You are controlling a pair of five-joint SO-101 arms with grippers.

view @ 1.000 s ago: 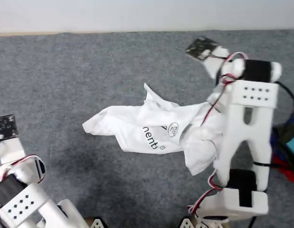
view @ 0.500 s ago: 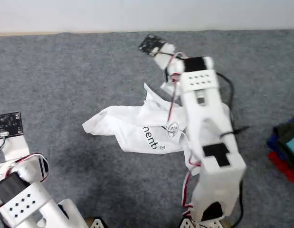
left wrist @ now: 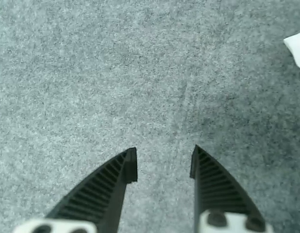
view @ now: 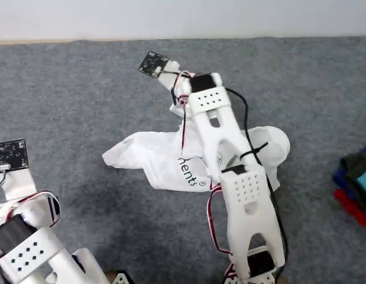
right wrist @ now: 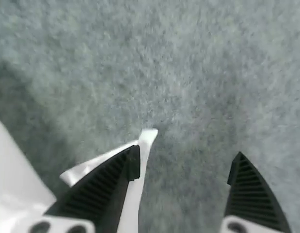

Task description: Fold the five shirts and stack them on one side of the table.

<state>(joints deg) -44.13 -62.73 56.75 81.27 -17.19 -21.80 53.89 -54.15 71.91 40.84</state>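
Observation:
A crumpled white shirt (view: 165,157) with dark print lies mid-table on the grey mat. My right arm (view: 221,142) stretches across it to its far side, where a pointed corner of cloth (view: 183,111) sticks up. In the right wrist view my right gripper (right wrist: 187,160) is open, and that white corner (right wrist: 149,136) lies against one finger (right wrist: 113,177). My left gripper (left wrist: 164,155) is open above bare mat at the near left, with an edge of the white shirt (left wrist: 297,46) far off to one side.
A stack of dark, blue and red folded clothes (view: 355,183) sits at the right edge. The left arm's body (view: 23,242) fills the near left corner. A pale wall runs along the far edge of the mat (view: 70,89).
My right arm has swung left from the shirt's right end to its far pointed corner. The shirt's right part now lies spread on the mat. The left arm has barely shifted.

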